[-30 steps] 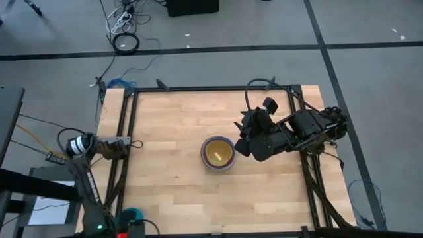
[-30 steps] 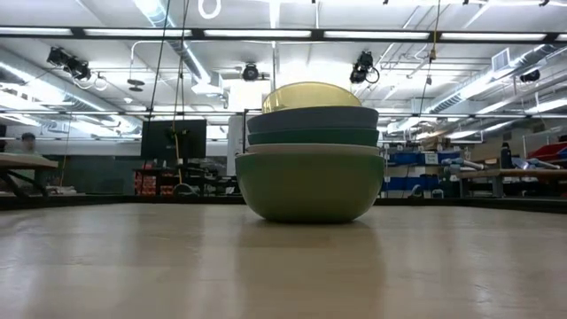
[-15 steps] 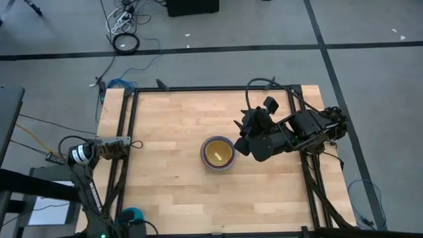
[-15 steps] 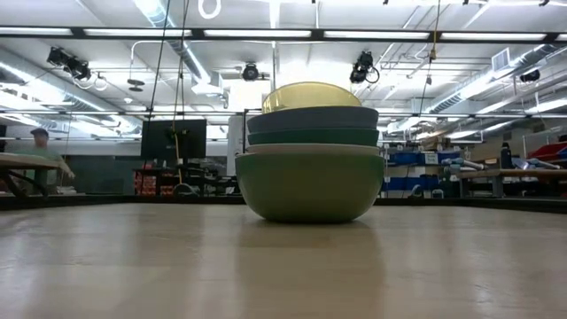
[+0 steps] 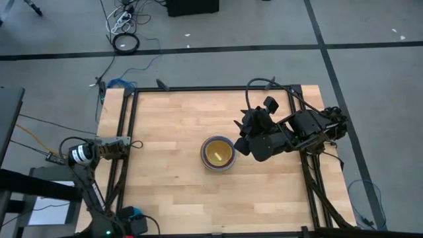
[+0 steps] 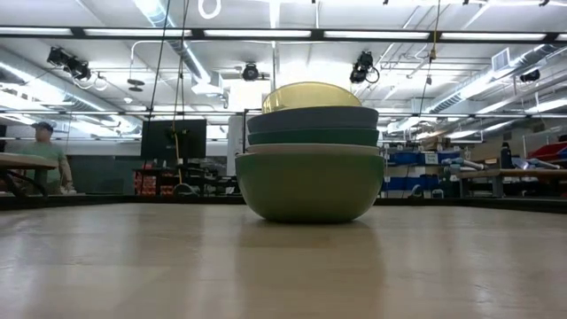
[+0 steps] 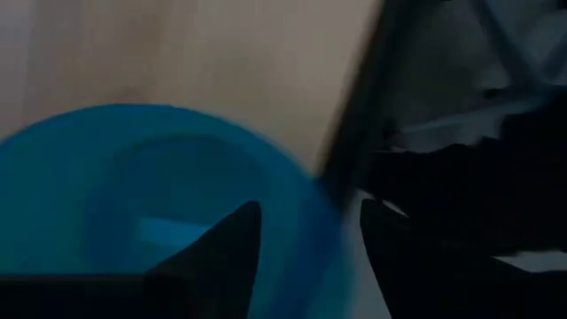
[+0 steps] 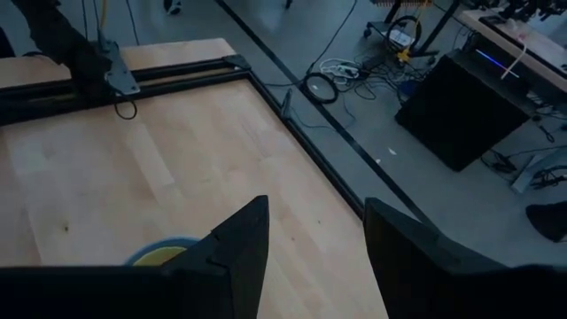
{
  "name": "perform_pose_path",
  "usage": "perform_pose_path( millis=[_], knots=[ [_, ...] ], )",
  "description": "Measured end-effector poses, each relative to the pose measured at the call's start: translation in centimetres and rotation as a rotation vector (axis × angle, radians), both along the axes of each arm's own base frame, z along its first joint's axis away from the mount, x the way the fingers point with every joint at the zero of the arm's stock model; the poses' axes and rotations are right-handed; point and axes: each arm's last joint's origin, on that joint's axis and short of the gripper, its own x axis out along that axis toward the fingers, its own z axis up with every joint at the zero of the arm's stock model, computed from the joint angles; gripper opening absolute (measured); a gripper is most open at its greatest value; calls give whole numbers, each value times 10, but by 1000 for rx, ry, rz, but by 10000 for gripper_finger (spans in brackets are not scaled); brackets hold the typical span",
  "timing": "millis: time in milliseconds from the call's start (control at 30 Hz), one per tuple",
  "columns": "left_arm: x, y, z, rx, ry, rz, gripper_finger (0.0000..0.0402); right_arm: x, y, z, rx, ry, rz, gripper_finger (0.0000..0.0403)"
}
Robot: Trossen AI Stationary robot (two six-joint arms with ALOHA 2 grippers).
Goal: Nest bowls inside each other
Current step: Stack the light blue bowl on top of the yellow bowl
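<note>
The nested bowls (image 5: 218, 153) stand mid-table. In the low view the stack (image 6: 307, 155) shows pale green at the bottom, then white, teal green and blue, with yellow on top. A cyan bowl (image 7: 133, 195) sits at the table's near left corner (image 5: 127, 213). My left gripper (image 7: 310, 208) points down over it, open. One finger (image 7: 232, 237) is over the bowl's inside and the other (image 7: 390, 239) is outside its rim (image 7: 326, 232). My right gripper (image 8: 310, 239) hangs open above the table, right of the stack (image 8: 164, 254).
Black frame rails (image 5: 125, 152) run along the table's edges, close beside the cyan bowl. Bare wood surrounds the stack on all sides. Cables lie on the floor beyond the far edge (image 5: 125, 41). A person (image 6: 42, 155) is in the room far behind the table.
My left gripper has come down toward the cyan bowl at the near left corner, rolling its wrist on the way, and has stayed open. The stack and my right arm have kept still.
</note>
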Motion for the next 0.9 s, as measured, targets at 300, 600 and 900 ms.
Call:
perform_pose_path(
  millis=[300, 600, 900],
  knots=[
    [-5, 18, -16, 109, 56, -44, 16, 0, 0, 0, 0, 0, 1, 171],
    [43, 71, 12, 425, -138, -230, 4, 1, -3, 0, -9, 3, -8, 171],
    [96, 137, 85, 632, -472, -414, 2, 1, -3, 0, -16, 11, -4, 171]
  ],
)
